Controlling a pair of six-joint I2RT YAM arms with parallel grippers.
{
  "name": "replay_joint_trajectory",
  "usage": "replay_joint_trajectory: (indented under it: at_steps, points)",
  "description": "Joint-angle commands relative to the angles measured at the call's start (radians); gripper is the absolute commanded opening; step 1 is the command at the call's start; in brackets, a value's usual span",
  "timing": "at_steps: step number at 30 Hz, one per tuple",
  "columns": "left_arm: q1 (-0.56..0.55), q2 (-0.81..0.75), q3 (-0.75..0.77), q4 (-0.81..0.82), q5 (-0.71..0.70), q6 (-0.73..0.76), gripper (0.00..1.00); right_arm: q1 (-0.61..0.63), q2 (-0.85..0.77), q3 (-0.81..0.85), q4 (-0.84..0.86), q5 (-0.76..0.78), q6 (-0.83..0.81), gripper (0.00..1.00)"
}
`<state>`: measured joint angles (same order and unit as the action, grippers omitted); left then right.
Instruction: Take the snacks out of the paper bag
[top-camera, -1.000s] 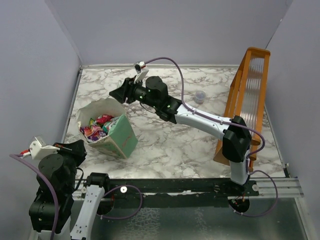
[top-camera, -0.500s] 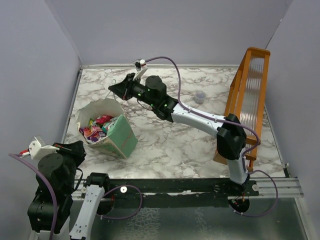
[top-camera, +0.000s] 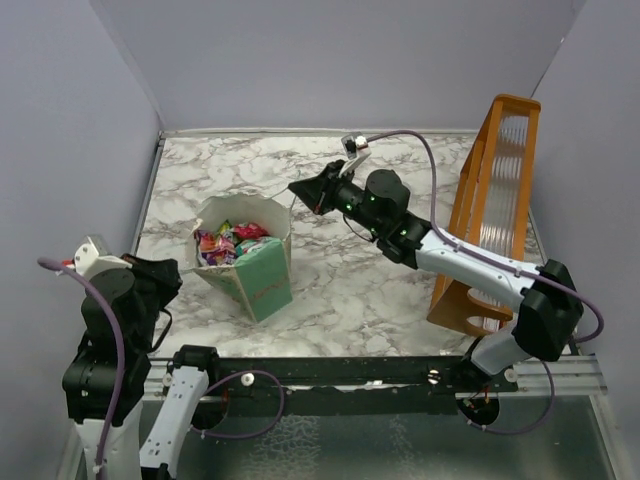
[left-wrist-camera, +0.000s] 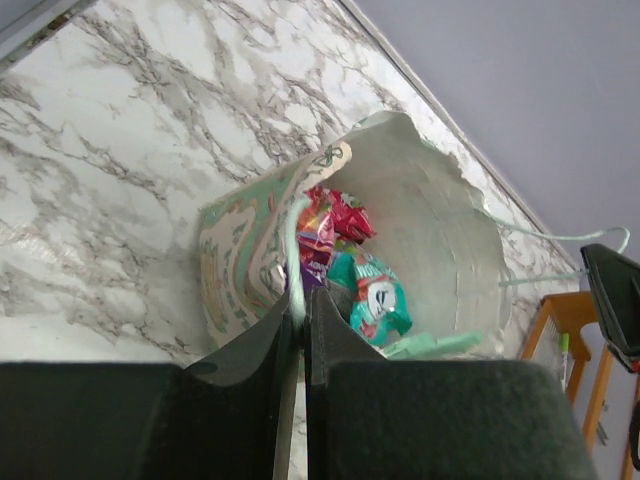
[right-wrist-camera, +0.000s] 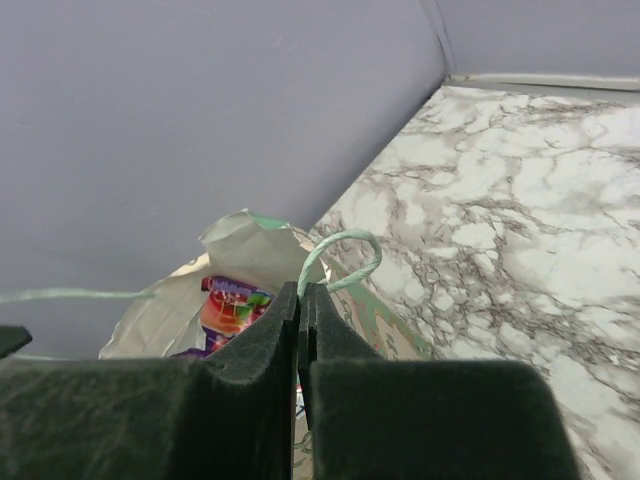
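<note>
The paper bag (top-camera: 262, 279) stands left of the table's middle, its mouth held wide open. Several snacks (top-camera: 229, 242) lie inside: pink-red, purple and teal packets. My left gripper (top-camera: 181, 272) is nearly shut beside the bag's near-left rim (left-wrist-camera: 296, 262); the left wrist view shows a pink-red packet (left-wrist-camera: 340, 214) and a teal packet (left-wrist-camera: 378, 296) in the white inside. My right gripper (top-camera: 296, 188) is shut on a thin pale green string handle (right-wrist-camera: 345, 261), held above the bag's far right side. The bag (right-wrist-camera: 243, 243) and a packet (right-wrist-camera: 231, 305) show below its fingers.
The orange wooden rack (top-camera: 492, 190) stands along the right edge, beside my right arm. Grey walls close in the left, back and right sides. The marble table (top-camera: 340, 290) runs from the bag to the rack.
My right gripper has pulled the handle to the right and the bag has slid right with it. My left gripper has moved only a little and is starting to open.
</note>
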<state>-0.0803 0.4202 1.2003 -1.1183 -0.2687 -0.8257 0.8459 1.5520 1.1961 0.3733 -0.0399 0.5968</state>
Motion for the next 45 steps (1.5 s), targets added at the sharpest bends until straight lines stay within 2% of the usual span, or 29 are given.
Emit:
replay_joint_trajectory:
  at_steps: [1,6,12,17,24,26,31,38,41,45]
  points:
    - [-0.003,0.081,0.028,0.107,0.085,0.065,0.12,-0.011,-0.119,-0.035,-0.062,0.058,-0.097,0.01]
    - [-0.006,0.156,0.049,0.103,0.081,0.092,0.21,-0.011,-0.188,-0.081,-0.119,0.02,-0.13,0.01]
    - [-0.009,0.228,0.091,0.089,0.169,0.039,0.4,-0.011,-0.245,-0.114,-0.126,0.037,-0.14,0.01]
    - [-0.009,0.178,0.07,0.131,0.198,-0.026,0.59,-0.011,-0.26,-0.103,-0.142,0.037,-0.149,0.01]
    - [-0.012,0.156,-0.003,0.162,0.194,-0.092,0.61,-0.011,-0.266,-0.081,-0.154,0.023,-0.158,0.01]
    - [-0.012,0.164,-0.009,0.166,0.182,-0.085,0.6,-0.011,-0.27,-0.083,-0.154,0.016,-0.154,0.01]
    - [-0.012,0.17,-0.016,0.169,0.115,-0.066,0.49,-0.011,-0.274,-0.088,-0.158,0.0,-0.145,0.01]
    - [-0.012,0.17,-0.065,0.223,0.148,-0.09,0.36,-0.011,-0.278,-0.081,-0.172,-0.009,-0.145,0.01]
    - [-0.012,0.161,-0.082,0.236,0.134,-0.095,0.2,-0.011,-0.274,-0.082,-0.172,-0.015,-0.146,0.01]
    - [-0.012,0.161,-0.051,0.27,0.087,-0.066,0.05,-0.011,-0.262,-0.074,-0.187,-0.044,-0.146,0.01]
